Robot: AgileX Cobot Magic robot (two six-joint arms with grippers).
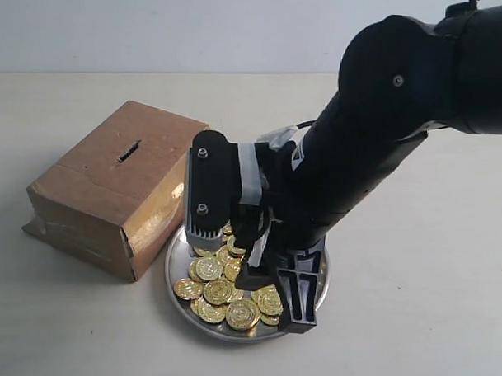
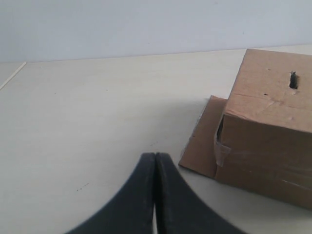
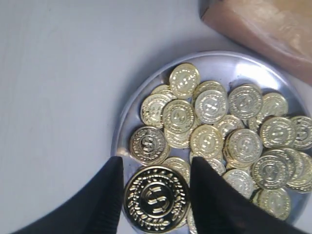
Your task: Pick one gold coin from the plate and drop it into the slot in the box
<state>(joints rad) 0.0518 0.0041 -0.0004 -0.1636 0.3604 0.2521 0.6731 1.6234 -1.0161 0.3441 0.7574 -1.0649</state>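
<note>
My right pincer (image 3: 156, 163) is down over the plate (image 1: 172, 264), pinching one gold coin (image 3: 156, 199) by its edges above the heap of coins (image 3: 234, 131). The plate sits on the bench (image 1: 411, 326) just right of the box (image 1: 111, 191), whose slot (image 1: 130, 153) faces up. My left pincer (image 2: 155, 158) is pressed together, holding nothing.

Soft, even light fills the room, leaving only faint shadows on the pale bench (image 1: 411, 326) beside the box (image 1: 111, 183), while the plate (image 3: 253, 68) throws white glare up close, the coins (image 3: 209, 105) glint, and the left claw (image 2: 155, 158) looms dark and slightly blurred.
</note>
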